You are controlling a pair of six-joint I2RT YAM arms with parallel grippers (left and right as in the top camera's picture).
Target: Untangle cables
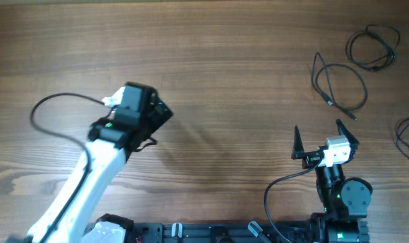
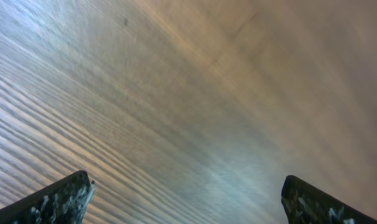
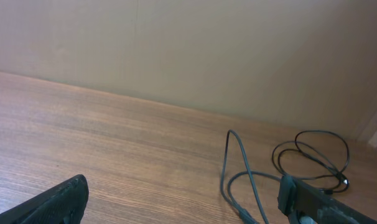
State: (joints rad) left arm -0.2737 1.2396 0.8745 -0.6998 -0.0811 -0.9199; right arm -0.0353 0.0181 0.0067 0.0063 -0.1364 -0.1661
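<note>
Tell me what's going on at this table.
The job here is untangling thin black cables, and none is being handled right now. Three lie as separate loose loops on the right side of the brown wooden table, the third partly cut off by the edge of the overhead view. The right pincer stands open and empty, just short of them. The left pincer, also open and empty, hangs over bare wood on the left side.

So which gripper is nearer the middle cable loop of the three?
Right. The right gripper sits open just short of the middle cable loop, not touching; the left gripper is far off to its left.
</note>
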